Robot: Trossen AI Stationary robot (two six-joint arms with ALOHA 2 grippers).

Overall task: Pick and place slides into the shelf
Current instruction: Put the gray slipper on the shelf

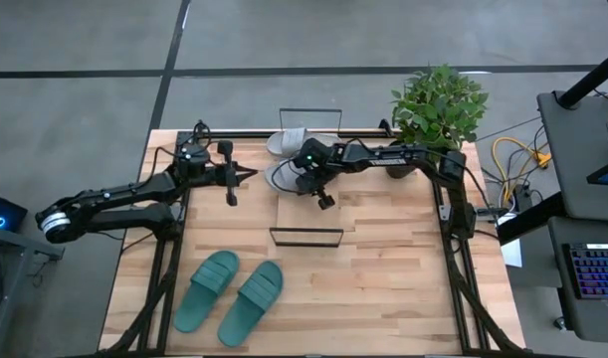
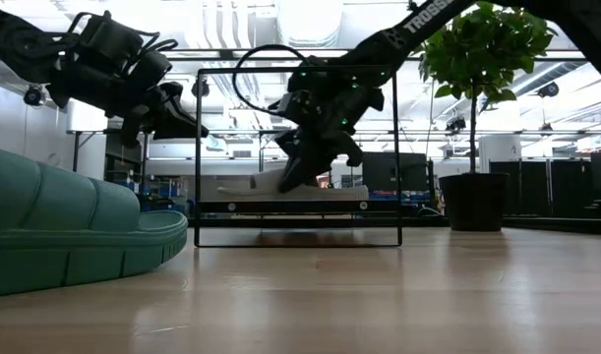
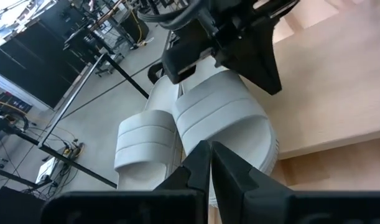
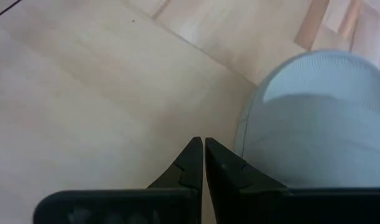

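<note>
Pale grey slides (image 1: 287, 142) lie at the upper centre of the high view, one at the far table edge and the other (image 1: 282, 176) just below it, at the far left end of the shelf (image 1: 305, 204), whose light plank top and thin black wire frame sit mid-table. The right gripper (image 1: 323, 195) hangs over the shelf's left part, close beside the nearer grey slide; its wrist view shows the fingers pressed together with nothing between them, the slide's rounded end just beside them. The left gripper (image 1: 246, 175) hovers left of the shelf, pointing at the grey pair, fingers likewise closed and empty. The teal-green slides (image 1: 229, 295) lie side by side at the lower left of the high view, well apart from both arms. A potted plant (image 1: 435, 111) stands at the upper right table corner. The lower right of the wooden table (image 1: 383, 288) is bare.
</note>
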